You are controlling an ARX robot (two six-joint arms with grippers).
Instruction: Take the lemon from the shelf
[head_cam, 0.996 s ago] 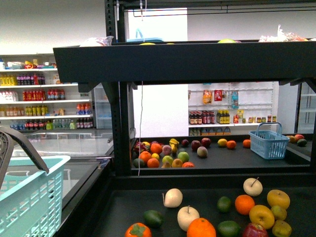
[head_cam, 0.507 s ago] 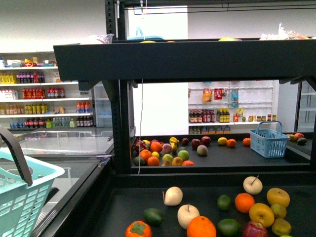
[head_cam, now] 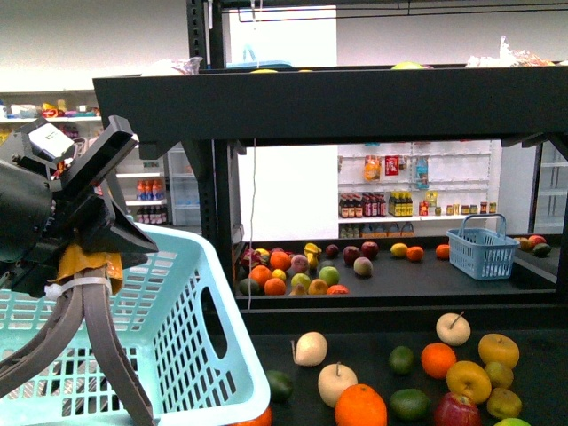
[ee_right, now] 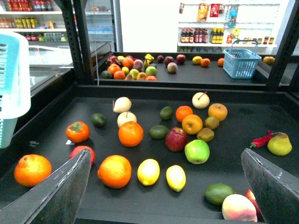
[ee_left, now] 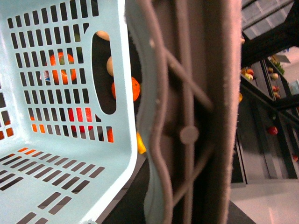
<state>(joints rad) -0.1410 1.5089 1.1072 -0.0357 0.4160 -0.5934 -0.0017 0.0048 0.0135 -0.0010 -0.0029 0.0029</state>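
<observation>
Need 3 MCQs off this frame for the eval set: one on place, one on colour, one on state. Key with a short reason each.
1. Where do the lemons lie?
A. On the floor
B. Side by side on the near tier of the shelf, next to a large orange
C. On the top tier

2. What colour is the basket held by the left gripper?
A. Red
B. Light blue
C. Black

3. The right gripper is:
A. Open, with nothing between its fingers
B. Shut on a lemon
C. Shut on an orange

Key:
1 B: the right wrist view shows two yellow ovals together beside the orange on the near tier.
2 B: the front view shows light blue slotted walls under the grey handle.
3 A: its fingers stand wide apart and the fruit lies untouched on the tier.
</observation>
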